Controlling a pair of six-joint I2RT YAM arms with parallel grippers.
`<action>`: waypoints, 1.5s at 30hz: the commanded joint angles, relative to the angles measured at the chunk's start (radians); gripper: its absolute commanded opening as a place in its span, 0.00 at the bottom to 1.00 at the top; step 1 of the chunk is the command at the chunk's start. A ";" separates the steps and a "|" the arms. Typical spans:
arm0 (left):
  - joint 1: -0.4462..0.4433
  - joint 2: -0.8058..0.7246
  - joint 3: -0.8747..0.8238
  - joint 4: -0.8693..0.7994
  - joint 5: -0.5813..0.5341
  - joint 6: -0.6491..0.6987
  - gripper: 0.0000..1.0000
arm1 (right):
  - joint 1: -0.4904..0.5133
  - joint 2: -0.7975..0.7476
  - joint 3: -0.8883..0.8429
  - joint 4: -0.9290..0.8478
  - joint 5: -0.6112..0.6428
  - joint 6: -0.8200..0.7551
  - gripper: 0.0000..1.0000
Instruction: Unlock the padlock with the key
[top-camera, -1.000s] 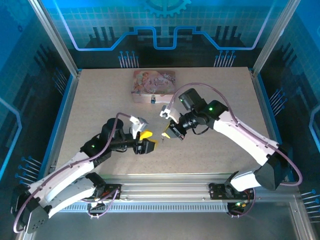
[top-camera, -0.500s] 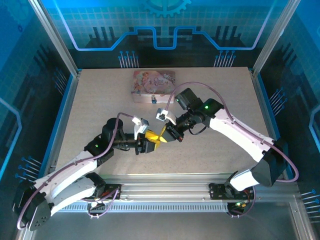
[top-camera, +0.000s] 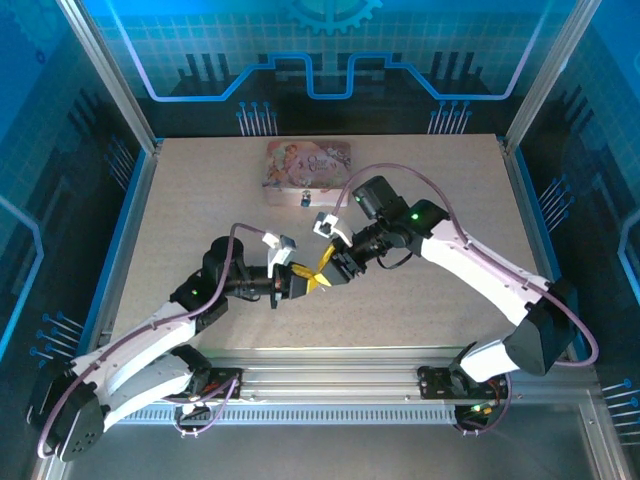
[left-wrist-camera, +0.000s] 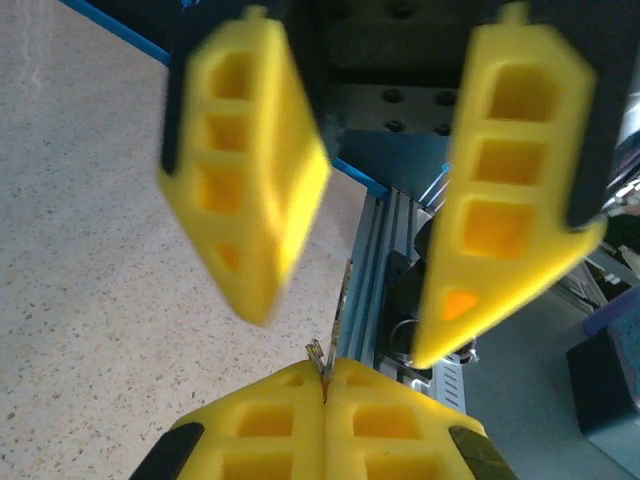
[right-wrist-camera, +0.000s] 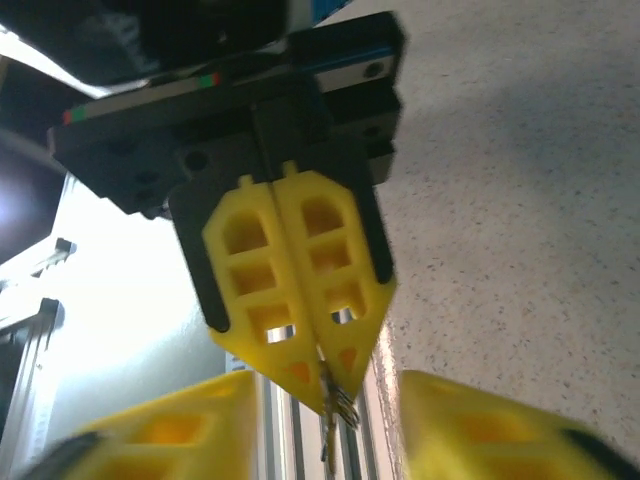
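Observation:
Above the table's near middle, my left gripper is shut on the key, a thin metal sliver with a small ring that sticks out past the yellow fingertips. My right gripper faces it tip to tip, open, with one finger on either side of the key and not touching it. The right wrist view has the left gripper pinching the key between my right gripper's spread fingers. The padlock hangs on the front of the pink tin.
The speckled table is walled by blue rails and metal posts. An aluminium rail runs along the near edge under the arm bases. The right arm's cable arcs over the table's centre.
The two grippers came together. My left gripper closed on the key, and my right gripper, shut a moment ago, opened and let it go.

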 joint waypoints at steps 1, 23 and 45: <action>0.012 -0.007 -0.018 0.024 -0.041 -0.059 0.00 | -0.080 -0.088 -0.076 0.217 0.078 0.277 0.52; 0.033 -0.020 -0.058 0.277 -0.062 -0.354 0.00 | -0.015 -0.192 -0.387 0.818 0.100 0.752 0.38; 0.034 0.009 -0.056 0.281 -0.128 -0.443 0.01 | -0.002 -0.226 -0.441 0.875 0.107 0.718 0.00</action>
